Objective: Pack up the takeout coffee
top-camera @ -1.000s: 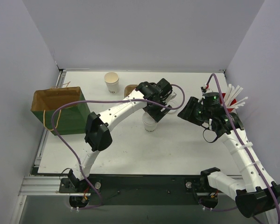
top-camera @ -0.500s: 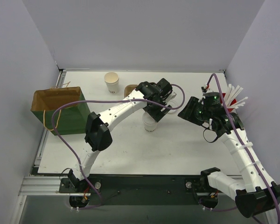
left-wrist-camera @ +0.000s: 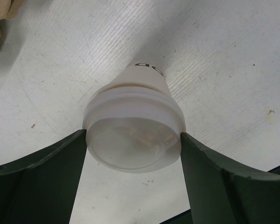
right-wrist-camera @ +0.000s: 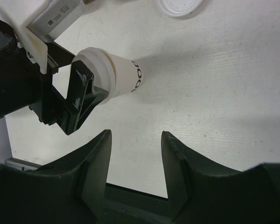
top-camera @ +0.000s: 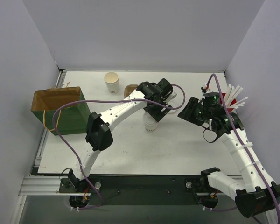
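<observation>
Cups sit in two spots on the desk (top-camera: 130, 149). The lidded cup (top-camera: 150, 125) stands up near the middle. The left gripper (top-camera: 153, 115) comes down on it from above. Its two dark fingers (left-wrist-camera: 51, 172) press on both sides of the round whitish lid, so it is gripping the lidded cup at the top. The bottom of the cup rests on the desk.

The open cup (top-camera: 111, 81) stands at the back of the desk, well apart from both arms. You can see its tan inside.

The right gripper (right-wrist-camera: 135, 140) hangs over the desk, to the right of the lidded cup and not touching it. Its jaws are partly open with nothing between them.

A loose lid (right-wrist-camera: 178, 5) lies flat on the desk beyond the lidded cup.

A green bag (top-camera: 60, 111) stands open at the left edge. A red cup of straws (top-camera: 232, 103) stands at the right edge
</observation>
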Robot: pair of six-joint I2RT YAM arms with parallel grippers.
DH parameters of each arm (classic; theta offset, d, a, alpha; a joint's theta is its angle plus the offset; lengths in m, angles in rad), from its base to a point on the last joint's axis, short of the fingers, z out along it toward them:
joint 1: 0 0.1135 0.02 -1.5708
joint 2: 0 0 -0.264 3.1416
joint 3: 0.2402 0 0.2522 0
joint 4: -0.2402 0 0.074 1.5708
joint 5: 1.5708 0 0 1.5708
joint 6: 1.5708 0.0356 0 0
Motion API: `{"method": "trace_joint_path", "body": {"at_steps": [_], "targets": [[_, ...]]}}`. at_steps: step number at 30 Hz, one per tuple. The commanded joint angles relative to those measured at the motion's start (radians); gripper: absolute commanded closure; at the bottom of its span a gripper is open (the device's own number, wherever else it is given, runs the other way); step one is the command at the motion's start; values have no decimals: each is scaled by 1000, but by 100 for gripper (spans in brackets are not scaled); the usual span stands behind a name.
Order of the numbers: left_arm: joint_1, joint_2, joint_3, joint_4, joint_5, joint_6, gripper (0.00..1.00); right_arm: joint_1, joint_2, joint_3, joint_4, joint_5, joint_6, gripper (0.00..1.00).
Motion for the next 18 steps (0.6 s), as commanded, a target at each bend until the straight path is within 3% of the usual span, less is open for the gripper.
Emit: {"method": "trace_joint_path", "body": {"at_steps": [1,8,18], "targets": [[-4,20,42,-1,8,15,29,-7,-17,-16,-9,-1,-16,58],[-3,33,41,-2,10,15,29,-7,-17,-17,-11,-4,-17,58],[-3,36,45,1,10,21,17,-8,-12,-16,-9,-7,-19,58]]}}
